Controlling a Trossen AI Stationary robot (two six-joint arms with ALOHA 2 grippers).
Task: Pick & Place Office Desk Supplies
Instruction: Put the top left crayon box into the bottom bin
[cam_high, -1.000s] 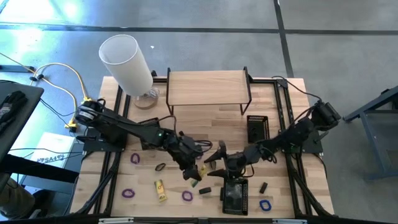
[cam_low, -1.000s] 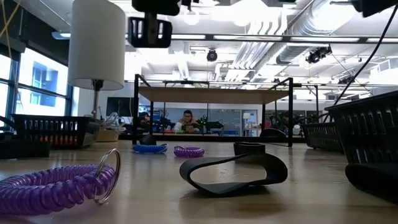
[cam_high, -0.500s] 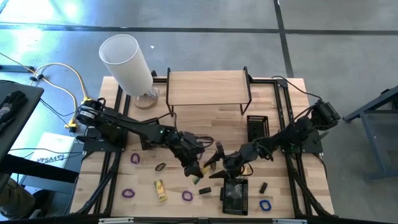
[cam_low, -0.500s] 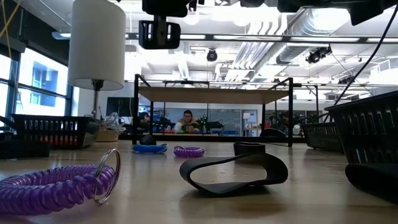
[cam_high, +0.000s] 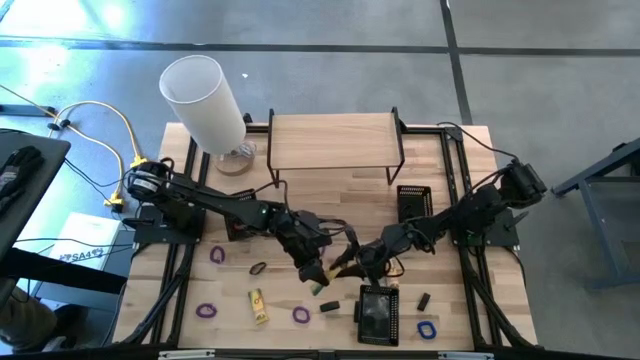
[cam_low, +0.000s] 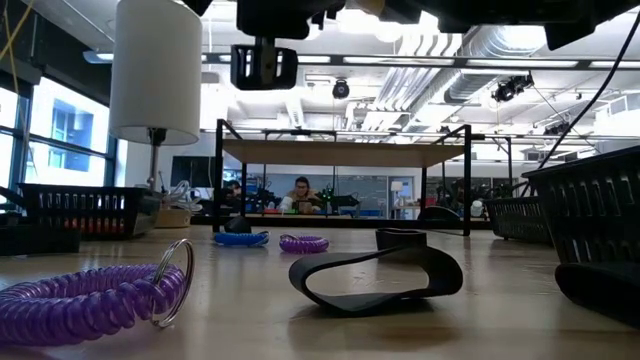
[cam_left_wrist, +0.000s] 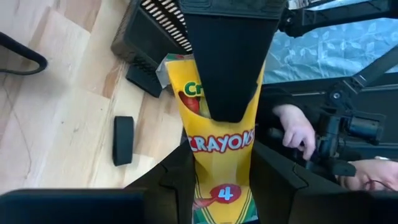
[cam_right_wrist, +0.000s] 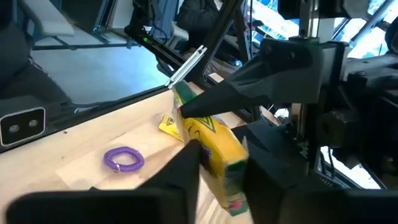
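Observation:
A yellow crayon box (cam_left_wrist: 221, 140) hangs in the air over the table's near middle (cam_high: 323, 270), between my two arms. My left gripper (cam_left_wrist: 224, 180) is shut on one end of it. My right gripper (cam_right_wrist: 221, 168) is shut on the other end and reaches in from the table's right (cam_high: 345, 262). Other supplies lie flat on the table: purple loops (cam_high: 217, 255) (cam_high: 301, 315), a blue loop (cam_high: 427, 329), a black band (cam_low: 375, 275), a yellow piece (cam_high: 258, 305) and black blocks (cam_high: 329, 307). My left gripper pinches the box's end marked "4" (cam_left_wrist: 225, 196) between its two fingers, one on each narrow long side. The fingers lie along the box, which is clear of the table. My right gripper pinches the opposite end of the box (cam_right_wrist: 227, 165) between its two fingers. One finger (cam_left_wrist: 227, 68) lies flat over the printed front face. It comes nearly level from the table's right.
A black mesh tray (cam_high: 378, 312) sits just in front of the grippers and another (cam_high: 414, 205) stands farther back. At the far edge are a wooden shelf (cam_high: 335, 140) and a tall white cylinder (cam_high: 205, 95). A person's hand (cam_left_wrist: 292, 130) shows beyond the table.
My right gripper, open a second ago beside the box, has turned a little and shut on the box's free end. The left gripper has kept its hold, and the box stays lifted.

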